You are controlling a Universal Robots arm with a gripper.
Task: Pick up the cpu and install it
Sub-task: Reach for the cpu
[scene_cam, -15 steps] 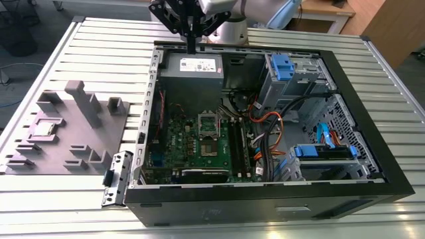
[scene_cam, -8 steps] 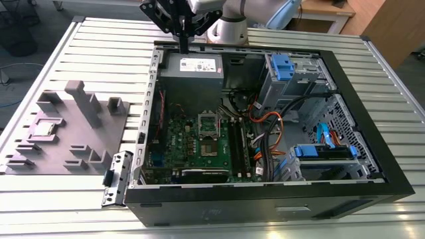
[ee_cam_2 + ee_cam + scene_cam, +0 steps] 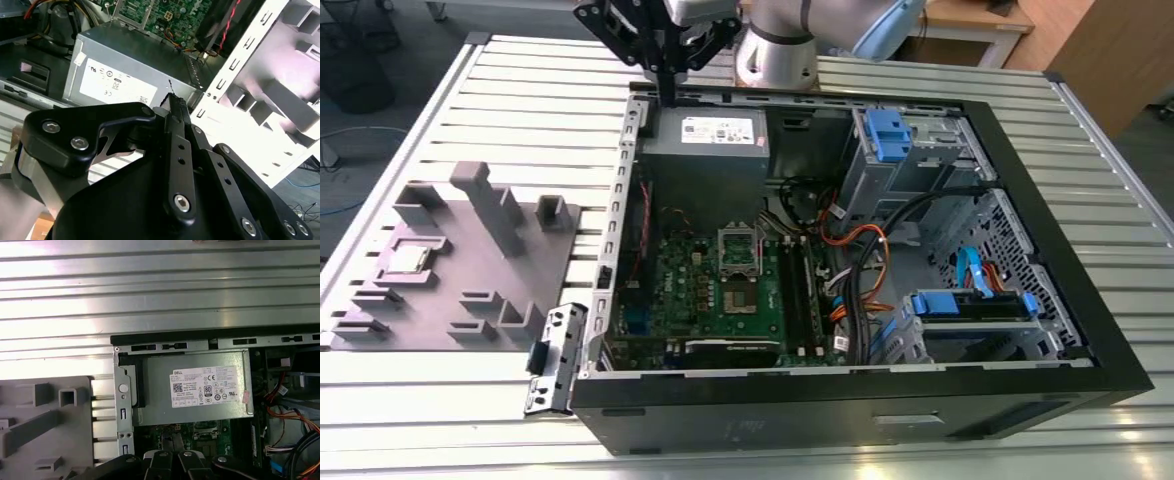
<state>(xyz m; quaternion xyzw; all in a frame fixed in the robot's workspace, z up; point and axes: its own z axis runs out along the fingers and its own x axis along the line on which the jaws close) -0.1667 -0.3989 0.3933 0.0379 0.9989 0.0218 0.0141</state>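
The cpu (image 3: 408, 258), a small silvery square, lies flat in a recess of the grey plastic tray (image 3: 454, 300) at the exterior view's left. My gripper (image 3: 670, 96) hangs high over the far edge of the open computer case (image 3: 854, 400), above the grey power supply (image 3: 707, 135), far from the cpu. Its black fingers look shut, with nothing between them, in both wrist views (image 3: 174, 98) (image 3: 170, 445). Inside the case lies the green motherboard (image 3: 700, 295) with its shiny socket frame (image 3: 738, 243) raised.
Bundled cables (image 3: 867, 260) and blue drive brackets (image 3: 887, 135) fill the case at the exterior view's right. A metal latch bracket (image 3: 550, 360) lies beside the case's near corner. Upright blocks (image 3: 487, 200) stand on the tray. Everything rests on a slatted metal table (image 3: 520, 110).
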